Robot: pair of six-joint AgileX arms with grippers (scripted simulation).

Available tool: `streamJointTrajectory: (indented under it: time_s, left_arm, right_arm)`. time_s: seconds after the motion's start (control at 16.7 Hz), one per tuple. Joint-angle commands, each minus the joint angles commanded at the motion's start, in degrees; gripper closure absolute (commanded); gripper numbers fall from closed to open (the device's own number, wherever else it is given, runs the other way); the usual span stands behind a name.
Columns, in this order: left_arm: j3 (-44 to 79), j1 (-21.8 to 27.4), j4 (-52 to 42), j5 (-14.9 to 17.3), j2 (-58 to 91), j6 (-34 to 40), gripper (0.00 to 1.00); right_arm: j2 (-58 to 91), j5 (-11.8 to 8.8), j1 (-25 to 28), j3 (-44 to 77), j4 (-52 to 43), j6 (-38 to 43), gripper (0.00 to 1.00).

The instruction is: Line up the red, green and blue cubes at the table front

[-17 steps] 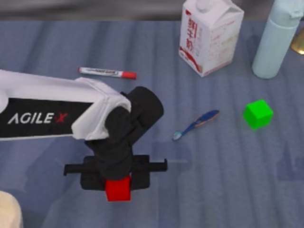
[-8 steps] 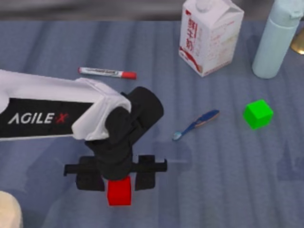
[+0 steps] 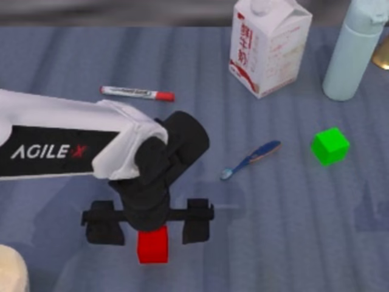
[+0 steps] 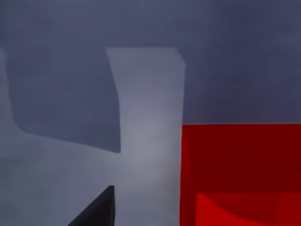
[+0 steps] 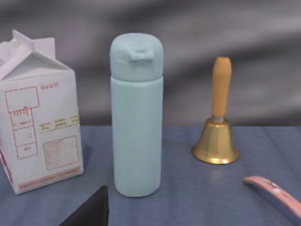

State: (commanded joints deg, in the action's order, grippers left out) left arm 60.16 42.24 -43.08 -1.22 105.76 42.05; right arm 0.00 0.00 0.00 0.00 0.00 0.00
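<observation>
I have my left pincer (image 3: 149,220) low over the front of the striped grey-blue cloth-like desk (image 3: 292,243), at about seven o'clock in the top view, its two black fingers spread wide and standing clear on either side of the small glossy bright red cube (image 3: 152,245). The red cube sits flat on the desk, no finger touching it, so I judge the placing of this first cube at the front edge as done and the release as made. The small glossy bright green cube (image 3: 330,145) lies well apart, toward three o'clock, near the slim blue toothbrush (image 3: 251,159); I see no blue cube in any view. Behind, at one o'clock, stand the white milk carton with red print (image 3: 267,45) and the tall pale blue bottle (image 3: 354,52); a white marker pen with a red cap (image 3: 137,92) lies at eleven o'clock. The right wrist camera faces the carton, the bottle and a brass bell with a wooden handle (image 5: 217,129), and only a dark sliver of my right pincer shows, so I cannot tell its state. Next I would lift the left arm straight up clear of the red cube, then go for the green one.
</observation>
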Motion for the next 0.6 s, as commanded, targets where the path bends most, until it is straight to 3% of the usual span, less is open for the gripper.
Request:
streamJointTrajectory:
  time_s: [0.24, 0.6]
  left_arm:
    - [0.79, 0.08, -1.00, -0.01, -0.38, 0.02, 0.00]
    - [7.78, -0.57, -13.74, -0.03, -5.34, 0.54, 0.00]
  right_arm:
    - [0.00, 0.00, 0.00, 0.00, 0.00, 0.00, 0.00]
    - [0.00, 0.00, 0.00, 0.00, 0.00, 0.00, 0.00]
